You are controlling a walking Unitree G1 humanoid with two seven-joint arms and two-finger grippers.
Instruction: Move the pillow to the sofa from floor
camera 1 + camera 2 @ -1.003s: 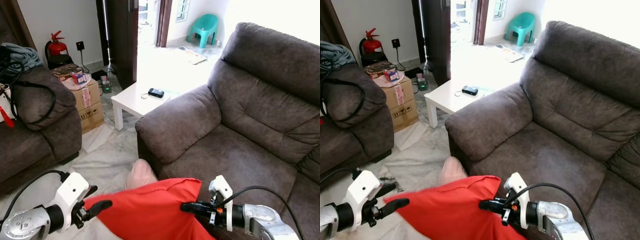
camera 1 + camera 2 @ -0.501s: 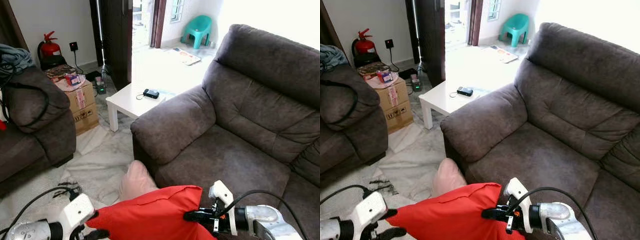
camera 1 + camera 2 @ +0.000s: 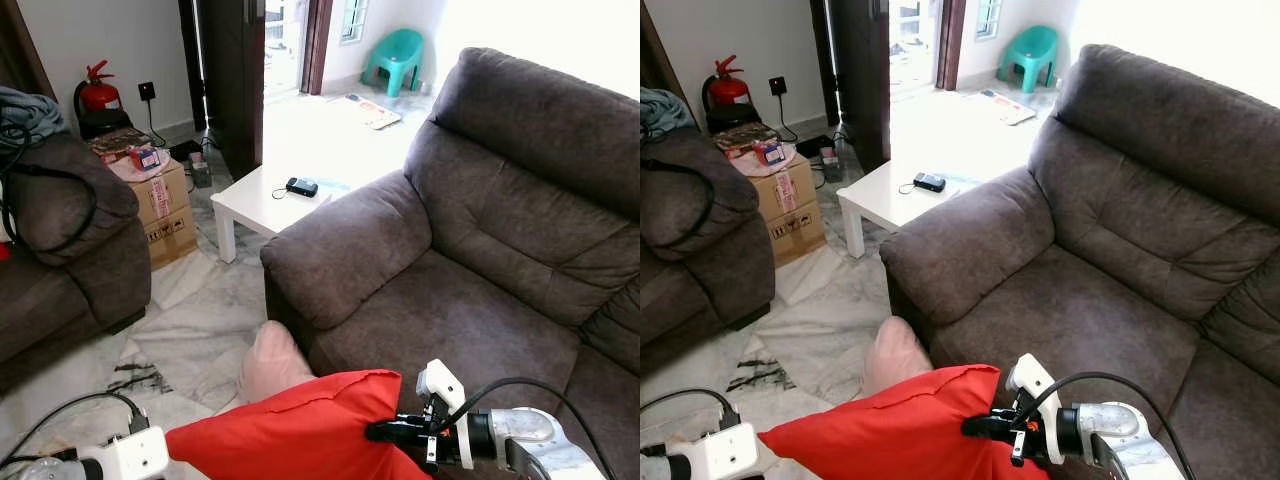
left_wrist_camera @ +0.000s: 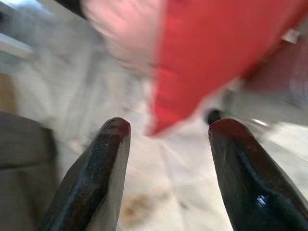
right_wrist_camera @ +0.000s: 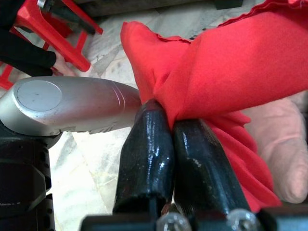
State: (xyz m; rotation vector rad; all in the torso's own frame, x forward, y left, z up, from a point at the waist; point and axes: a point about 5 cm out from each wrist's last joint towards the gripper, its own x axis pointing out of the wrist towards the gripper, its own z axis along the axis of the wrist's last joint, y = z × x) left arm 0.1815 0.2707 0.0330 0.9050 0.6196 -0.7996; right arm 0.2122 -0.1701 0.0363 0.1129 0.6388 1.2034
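Note:
A red pillow [image 3: 290, 438] hangs low in front of me, just before the grey sofa's seat [image 3: 470, 320]. My right gripper [image 3: 375, 432] is shut on the pillow's right edge, and the right wrist view shows its fingers [image 5: 147, 144] pinching the red fabric [image 5: 231, 62]. My left gripper [image 4: 166, 127] is open and off the pillow, with the pillow's red corner [image 4: 192, 53] ahead of its fingers. The left wrist [image 3: 120, 462] sits low at the bottom left. A pale pink pillow [image 3: 270, 358] lies on the floor behind the red one.
A white side table [image 3: 250, 205] carrying a black device [image 3: 301, 187] stands beside the sofa's armrest [image 3: 345, 245]. A cardboard box [image 3: 165, 205] and a second dark sofa [image 3: 60, 250] stand on the left. The right wrist view shows a red stool [image 5: 72, 53] and a person's dark sleeve [image 5: 24, 55].
My left gripper has come away from the pillow's left corner and dropped to the bottom left. The pillow hangs lower. My right gripper keeps its hold.

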